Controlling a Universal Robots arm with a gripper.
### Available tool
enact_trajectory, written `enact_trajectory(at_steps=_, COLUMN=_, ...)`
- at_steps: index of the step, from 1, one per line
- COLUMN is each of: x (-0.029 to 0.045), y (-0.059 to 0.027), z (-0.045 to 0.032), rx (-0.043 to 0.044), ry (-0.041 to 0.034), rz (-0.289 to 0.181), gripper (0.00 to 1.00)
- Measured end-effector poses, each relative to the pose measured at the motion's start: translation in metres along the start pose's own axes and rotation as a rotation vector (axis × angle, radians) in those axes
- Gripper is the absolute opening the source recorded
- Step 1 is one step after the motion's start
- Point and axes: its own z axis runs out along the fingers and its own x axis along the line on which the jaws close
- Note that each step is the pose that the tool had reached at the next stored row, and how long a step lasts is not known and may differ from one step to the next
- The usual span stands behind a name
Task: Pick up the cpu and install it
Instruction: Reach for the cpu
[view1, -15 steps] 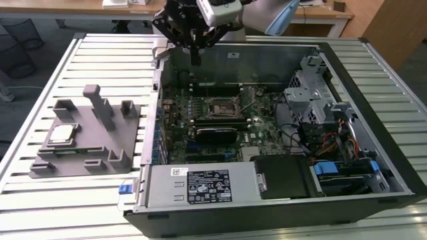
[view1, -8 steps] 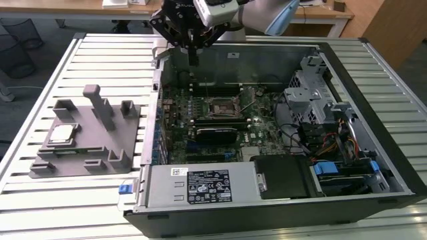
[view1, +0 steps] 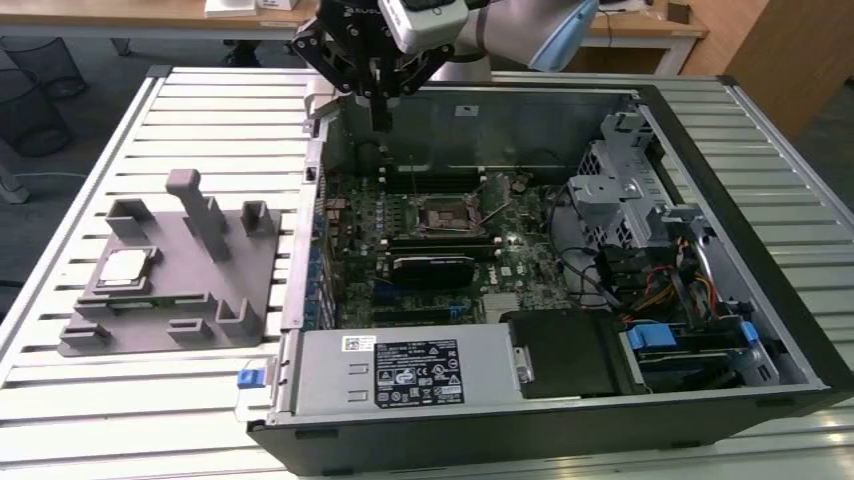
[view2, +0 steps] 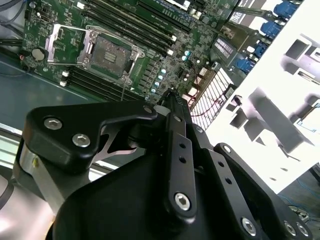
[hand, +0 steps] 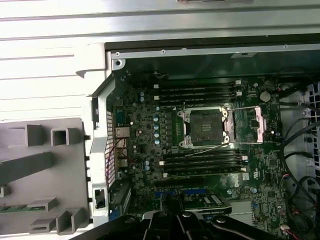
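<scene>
Shiny silver square cpu (view1: 124, 267) lies flat on the matte grey plastic fixture (view1: 160, 322), well apart from the black metal gripper (view1: 383, 122). Its fingers are pressed together, pinching nothing, and it hangs over the open computer case (view1: 747, 140).

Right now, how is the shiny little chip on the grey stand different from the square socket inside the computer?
The cpu is shiny silver; the socket is dark with a metal frame. The cpu lies outside the case on the grey stand; the socket sits on the green board inside it. Both are square and lie flat.
</scene>
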Motion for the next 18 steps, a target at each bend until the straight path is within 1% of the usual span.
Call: enact_trajectory(at_steps=18, x=0.0113, y=-0.0009, z=-0.0003, rx=0.0000, ry=0.0000, rz=0.000, gripper=0.11)
